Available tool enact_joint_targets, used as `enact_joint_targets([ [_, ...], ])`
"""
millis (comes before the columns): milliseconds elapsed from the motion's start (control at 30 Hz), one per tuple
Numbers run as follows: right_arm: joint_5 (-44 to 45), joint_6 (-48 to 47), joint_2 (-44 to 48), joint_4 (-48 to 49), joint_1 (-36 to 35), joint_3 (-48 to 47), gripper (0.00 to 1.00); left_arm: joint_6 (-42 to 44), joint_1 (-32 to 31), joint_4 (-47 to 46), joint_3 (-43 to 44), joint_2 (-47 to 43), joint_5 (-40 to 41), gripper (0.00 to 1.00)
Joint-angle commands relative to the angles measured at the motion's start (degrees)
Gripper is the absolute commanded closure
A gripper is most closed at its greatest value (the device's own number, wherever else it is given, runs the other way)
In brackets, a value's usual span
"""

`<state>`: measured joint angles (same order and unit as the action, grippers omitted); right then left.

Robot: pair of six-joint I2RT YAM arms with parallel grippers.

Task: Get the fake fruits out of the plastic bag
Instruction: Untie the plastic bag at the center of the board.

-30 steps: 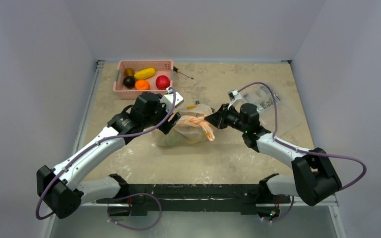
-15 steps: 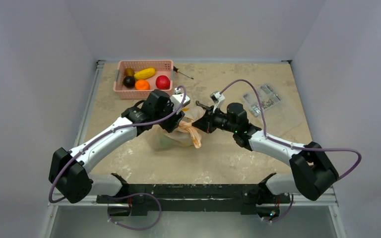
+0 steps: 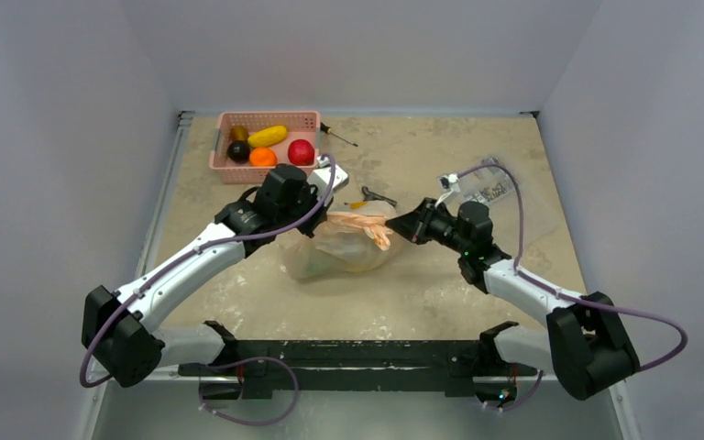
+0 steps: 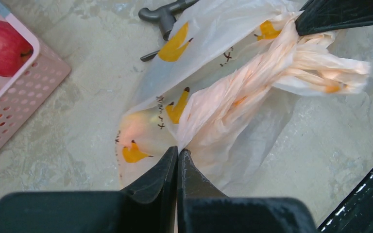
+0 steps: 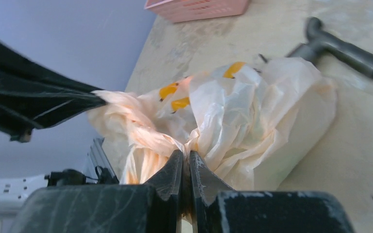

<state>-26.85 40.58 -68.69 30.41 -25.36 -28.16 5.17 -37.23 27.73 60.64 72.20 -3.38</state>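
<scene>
The plastic bag (image 3: 339, 246) lies bunched at the table's middle, pale peach with orange marks, its handles twisted into a rope (image 3: 359, 223) stretched between both grippers. My left gripper (image 3: 319, 220) is shut on the left end of that rope; in the left wrist view its jaws (image 4: 178, 151) pinch the bag (image 4: 213, 97). My right gripper (image 3: 403, 225) is shut on the bag's right side, film pinched between its tips (image 5: 185, 158). A faint pink-green glow (image 4: 141, 124) shows through the film; the fake fruits inside are hidden.
A pink basket (image 3: 226, 167) at the back left holds several toy fruits, among them a red apple (image 3: 301, 151) and an orange ball (image 3: 262, 157). A screwdriver (image 3: 339, 136) lies beside it. A black tool (image 3: 378, 195) lies behind the bag. A clear parts packet (image 3: 490, 188) lies right.
My left gripper has shut on the bag's twisted handles. The right arm drew back to the right, pulling the handles taut, and the bag shifted slightly right.
</scene>
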Motion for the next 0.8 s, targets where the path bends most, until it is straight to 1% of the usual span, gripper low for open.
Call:
enact_joint_targets([
  [0, -2.1, 6.23, 1.62, 2.98, 6.32, 3.64, 1.0, 1.81, 1.27, -0.86, -0.51, -2.66, 3.9, 1.0],
  [67, -3.52, 2.45, 1.66, -0.36, 6.26, 2.33, 0.92, 1.9, 1.28, -0.79, -0.36, -2.66, 1.33, 1.0],
  [100, -3.81, 0.63, 2.15, -1.33, 6.26, 1.81, 0.86, 1.88, 1.29, -0.66, -0.31, -2.67, 0.07, 1.0],
  [167, -1.43, -3.97, 4.38, -6.91, 5.95, 0.06, 0.75, 1.78, 1.21, -0.19, -0.18, -2.59, -1.48, 1.0],
  [300, 8.46, -14.8, 10.57, -21.38, 1.56, -5.41, 0.58, 1.87, 1.25, -0.05, 0.12, -2.23, -2.03, 1.0],
  [400, 17.1, -21.34, 12.84, -27.81, -4.51, -10.06, 0.51, 1.82, 1.24, 0.47, 0.57, -1.77, -2.31, 1.0],
  [467, 20.68, -24.84, 12.03, -29.51, -8.46, -12.66, 0.49, 1.75, 1.26, 0.48, 0.62, -1.82, -2.59, 1.0],
  [533, 21.96, -27.29, 10.37, -29.86, -10.84, -14.47, 0.46, 1.65, 1.24, 0.57, 0.69, -1.83, -2.6, 1.0],
  [633, 20.74, -29.43, 7.97, -28.8, -12.24, -16.48, 0.44, 1.58, 1.21, 0.66, 0.62, -2.01, -2.42, 1.0],
  [700, 20.77, -30.73, 5.56, -28.81, -13.64, -18.26, 0.45, 1.51, 1.21, 0.66, 0.54, -2.21, -2.47, 1.0],
  [767, 24.1, -32.13, 3.27, -29.8, -16.08, -20.55, 0.48, 1.46, 1.21, 0.59, 0.51, -2.29, -2.38, 1.0],
])
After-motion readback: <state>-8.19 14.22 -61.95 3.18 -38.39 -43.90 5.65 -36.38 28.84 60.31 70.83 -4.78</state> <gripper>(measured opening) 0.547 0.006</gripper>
